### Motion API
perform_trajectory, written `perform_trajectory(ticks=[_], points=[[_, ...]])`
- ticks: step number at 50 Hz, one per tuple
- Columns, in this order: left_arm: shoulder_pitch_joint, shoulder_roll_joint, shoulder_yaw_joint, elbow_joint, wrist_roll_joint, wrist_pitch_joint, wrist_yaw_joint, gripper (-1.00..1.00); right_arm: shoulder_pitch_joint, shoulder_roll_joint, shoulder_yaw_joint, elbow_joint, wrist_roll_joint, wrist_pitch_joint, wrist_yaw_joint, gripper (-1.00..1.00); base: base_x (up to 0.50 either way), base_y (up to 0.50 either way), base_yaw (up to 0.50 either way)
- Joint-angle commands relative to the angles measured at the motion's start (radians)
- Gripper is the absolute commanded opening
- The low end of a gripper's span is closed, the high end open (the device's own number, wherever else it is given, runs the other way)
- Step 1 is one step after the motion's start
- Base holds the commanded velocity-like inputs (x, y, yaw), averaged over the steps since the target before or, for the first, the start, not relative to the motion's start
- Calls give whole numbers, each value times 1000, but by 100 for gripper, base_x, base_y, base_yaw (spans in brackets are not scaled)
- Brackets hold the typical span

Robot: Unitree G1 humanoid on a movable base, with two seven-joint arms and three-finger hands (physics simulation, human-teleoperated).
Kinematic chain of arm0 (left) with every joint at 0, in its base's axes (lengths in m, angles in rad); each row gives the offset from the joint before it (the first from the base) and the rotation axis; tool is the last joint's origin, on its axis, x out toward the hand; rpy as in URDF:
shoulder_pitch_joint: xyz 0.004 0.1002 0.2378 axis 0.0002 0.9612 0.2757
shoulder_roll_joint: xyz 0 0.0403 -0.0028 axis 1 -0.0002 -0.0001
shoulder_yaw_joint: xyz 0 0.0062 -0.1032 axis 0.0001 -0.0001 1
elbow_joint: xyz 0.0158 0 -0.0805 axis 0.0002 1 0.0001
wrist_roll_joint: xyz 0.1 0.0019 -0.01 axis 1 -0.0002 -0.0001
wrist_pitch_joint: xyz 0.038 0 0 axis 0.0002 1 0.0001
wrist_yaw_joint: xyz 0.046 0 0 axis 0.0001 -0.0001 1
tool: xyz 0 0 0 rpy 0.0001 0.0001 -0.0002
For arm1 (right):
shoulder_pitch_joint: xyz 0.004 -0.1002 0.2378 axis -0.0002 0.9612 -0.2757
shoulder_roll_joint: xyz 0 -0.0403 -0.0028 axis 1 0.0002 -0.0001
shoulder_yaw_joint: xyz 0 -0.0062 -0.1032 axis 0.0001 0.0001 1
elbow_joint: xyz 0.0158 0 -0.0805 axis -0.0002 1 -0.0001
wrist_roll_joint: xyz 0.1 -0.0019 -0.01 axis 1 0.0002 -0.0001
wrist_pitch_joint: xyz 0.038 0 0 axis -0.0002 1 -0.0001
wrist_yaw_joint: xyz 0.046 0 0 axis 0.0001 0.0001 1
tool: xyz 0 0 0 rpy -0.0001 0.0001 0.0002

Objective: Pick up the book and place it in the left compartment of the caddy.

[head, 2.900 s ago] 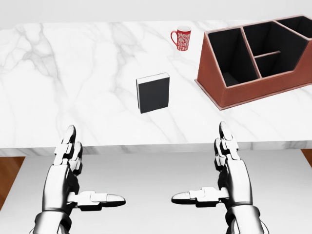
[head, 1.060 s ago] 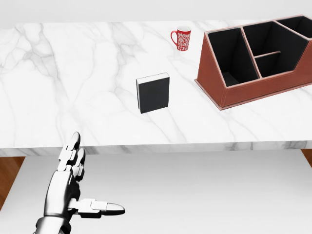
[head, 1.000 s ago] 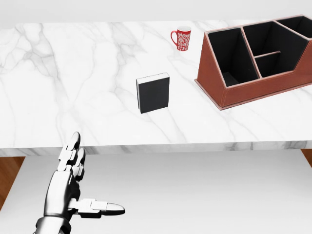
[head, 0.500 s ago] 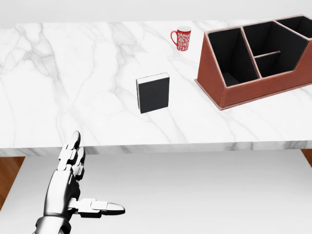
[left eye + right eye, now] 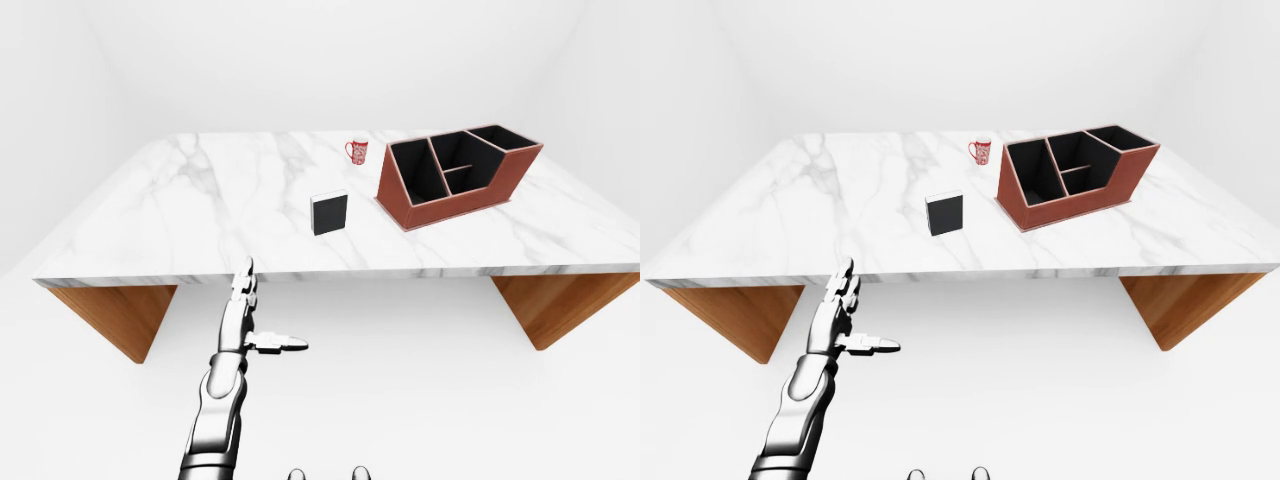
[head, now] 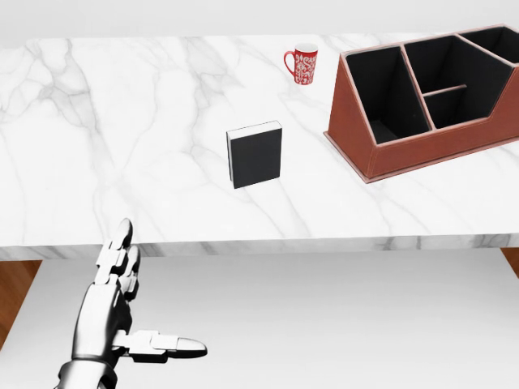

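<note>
the book (image 6: pixel 255 154), black w/ a pale edge, sits on the marble table (image 6: pixel 122 138) near the middle of the head view, apart from everything else. to its right is the caddy (image 6: pixel 426 105), reddish-brown outside and black inside, w/ its left compartment (image 6: pixel 381 96) nearest to the book and nothing visible in it. a red patterned mug (image 6: pixel 302 63) stands near the top of the view, between book and caddy but higher up. the left hand (image 6: pixel 122 308) is at bottom left, below the table edge, fingers straight and spread, thumb pointing to the right, grasping nothing. the right hand is not seen in any view. wooden table legs (image 5: pixel 115 315) show in the left-eye view.
</note>
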State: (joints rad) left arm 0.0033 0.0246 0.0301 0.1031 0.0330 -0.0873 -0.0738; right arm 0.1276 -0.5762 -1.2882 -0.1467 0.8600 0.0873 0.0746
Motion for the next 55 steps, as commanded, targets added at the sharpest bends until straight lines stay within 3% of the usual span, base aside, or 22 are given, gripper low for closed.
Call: perform_trajectory(ticks=[1, 49, 55], points=[[11, -3, -3, -23, 17, 0, 15, 100, 14, 12, 11, 12, -52, 0, 29, 100, 0, 0, 0], [21, -4, -5, -49, 10, 0, 14, 100, -5, 32, 22, -28, -117, 0, 48, 100, 0, 0, 0], [41, -6, -18, -76, 55, 0, 35, 100, -2, 31, 16, -30, -118, 0, 42, 100, 0, 0, 0]])
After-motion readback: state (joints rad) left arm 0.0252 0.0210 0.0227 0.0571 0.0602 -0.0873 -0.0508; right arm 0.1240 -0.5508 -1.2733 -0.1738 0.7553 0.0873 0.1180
